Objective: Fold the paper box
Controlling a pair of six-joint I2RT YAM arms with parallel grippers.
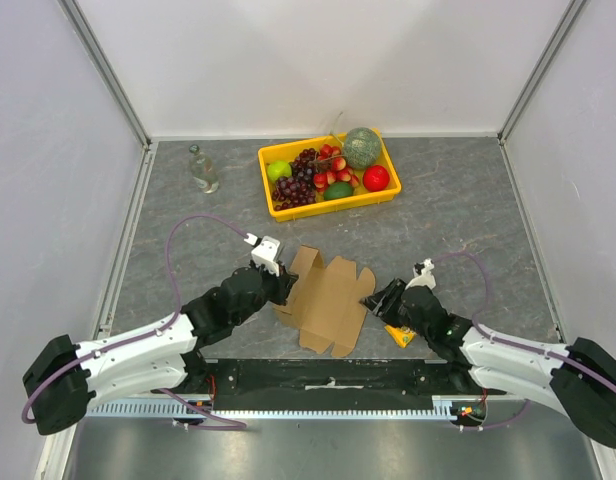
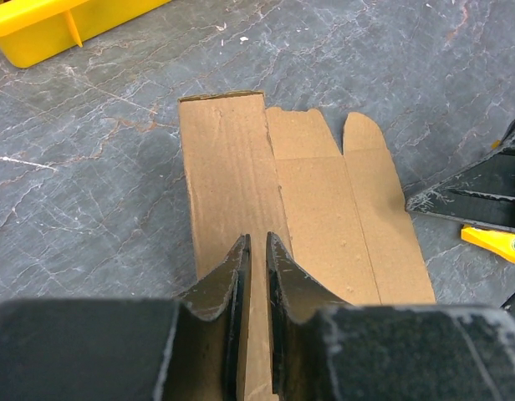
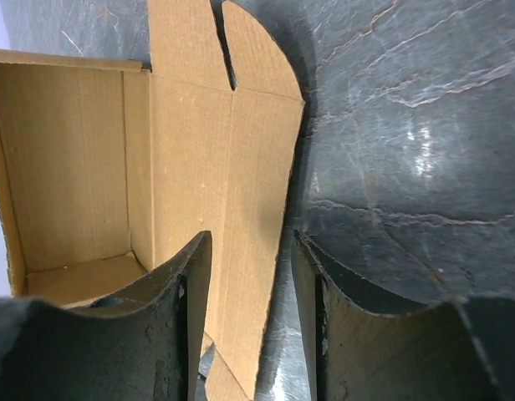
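Paper box with the left gripper (image 2: 257,244) shut at a raised wall; lying partly folded mid-way across the table (image 1: 468,220); straddled at its right flap, seemingly without contact, by the open-jawed right gripper (image 3: 251,238).

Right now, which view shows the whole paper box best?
Top external: almost all of the paper box shows, flaps included. Left wrist shows one panel and flaps; right wrist only an inner corner and flap.

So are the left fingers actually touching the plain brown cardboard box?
Touching. Left wrist view: the left fingers are shut at a panel of the plain brown cardboard box, cardboard showing through the thin slot between them.
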